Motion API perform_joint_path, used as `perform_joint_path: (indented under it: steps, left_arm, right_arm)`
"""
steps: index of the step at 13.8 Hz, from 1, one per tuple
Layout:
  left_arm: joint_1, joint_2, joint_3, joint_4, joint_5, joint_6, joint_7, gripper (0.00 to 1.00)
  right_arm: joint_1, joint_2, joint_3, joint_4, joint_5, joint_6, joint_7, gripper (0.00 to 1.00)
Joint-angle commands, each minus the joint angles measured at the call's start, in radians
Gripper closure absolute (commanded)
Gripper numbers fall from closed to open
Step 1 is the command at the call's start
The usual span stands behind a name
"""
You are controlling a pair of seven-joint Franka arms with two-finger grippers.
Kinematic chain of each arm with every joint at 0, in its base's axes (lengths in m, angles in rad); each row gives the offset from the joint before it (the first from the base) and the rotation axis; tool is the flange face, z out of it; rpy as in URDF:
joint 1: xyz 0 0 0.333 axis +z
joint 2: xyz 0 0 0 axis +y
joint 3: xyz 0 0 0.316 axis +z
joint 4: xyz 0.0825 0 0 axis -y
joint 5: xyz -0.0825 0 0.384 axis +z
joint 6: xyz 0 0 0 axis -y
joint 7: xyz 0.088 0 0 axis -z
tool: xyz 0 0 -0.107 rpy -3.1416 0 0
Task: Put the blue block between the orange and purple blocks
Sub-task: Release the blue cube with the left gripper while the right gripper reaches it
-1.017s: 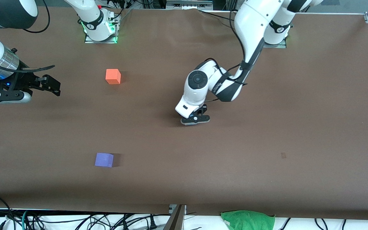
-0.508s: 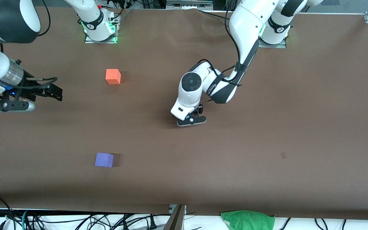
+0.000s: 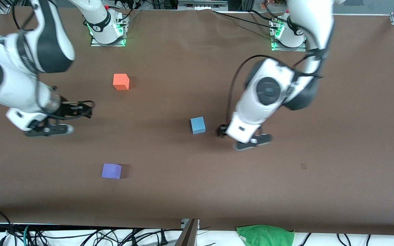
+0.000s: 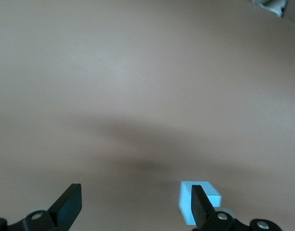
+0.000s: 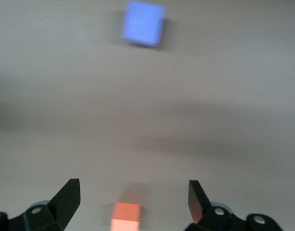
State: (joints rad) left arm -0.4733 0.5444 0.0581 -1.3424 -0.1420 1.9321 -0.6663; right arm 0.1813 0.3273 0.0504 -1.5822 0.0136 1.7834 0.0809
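Three matte cubes (image 3: 198, 125), brown table (image 3: 337, 119)

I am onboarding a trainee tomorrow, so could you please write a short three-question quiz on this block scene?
1. True or false: the left end effector grips the blue block.
2. Which cube lies nearest the front camera? A) orange block B) purple block C) blue block
3. Fill in: the right end effector is open over the bare ____.

Key:
1. False; it is open, and the block sits alone on the table.
2. B
3. table
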Motion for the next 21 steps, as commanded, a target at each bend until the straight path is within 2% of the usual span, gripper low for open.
perform_joint_path:
  steps: [1,2,4,6,7,9,11,14,17,19,21]
  left_arm:
    - [0.073,-0.107,0.0,-0.061,-0.021,-0.068,0.149,0.0]
    - [0.114,-0.142,0.0,-0.064,-0.018,-0.097,0.192,0.0]
    - [0.21,-0.228,0.0,-0.107,-0.018,-0.166,0.287,0.0]
    - [0.286,-0.291,0.024,-0.11,-0.016,-0.252,0.419,0.0]
    - [0.318,-0.32,0.047,-0.112,-0.016,-0.284,0.476,0.0]
    - [0.387,-0.366,0.049,-0.112,-0.016,-0.346,0.556,0.0]
    - [0.426,-0.4,0.048,-0.112,0.016,-0.401,0.583,0.0]
    - [0.441,-0.438,0.031,-0.113,0.061,-0.473,0.623,0.0]
    - [0.449,-0.44,0.02,-0.147,0.068,-0.486,0.672,0.0]
    - [0.437,-0.439,0.017,-0.138,0.105,-0.49,0.674,0.0]
    - [0.418,-0.426,0.016,-0.13,0.137,-0.49,0.676,0.0]
  right_arm:
    - [0.107,0.103,0.002,0.03,0.089,0.084,0.037,0.01]
    - [0.169,0.139,0.002,0.031,0.101,0.146,0.08,0.01]
    - [0.298,0.215,0.002,0.045,0.097,0.287,0.32,0.01]
    - [0.404,0.319,0.002,0.109,0.094,0.445,0.492,0.01]
    - [0.441,0.372,0.002,0.148,0.092,0.49,0.541,0.01]
    - [0.501,0.449,-0.006,0.217,0.085,0.536,0.58,0.01]
    - [0.509,0.472,-0.006,0.231,0.062,0.542,0.57,0.01]
    - [0.509,0.489,-0.006,0.229,-0.02,0.542,0.543,0.01]
    - [0.518,0.512,-0.006,0.231,-0.027,0.55,0.528,0.01]
    - [0.535,0.535,-0.006,0.229,-0.026,0.612,0.533,0.01]
    - [0.543,0.549,-0.006,0.228,-0.029,0.619,0.534,0.01]
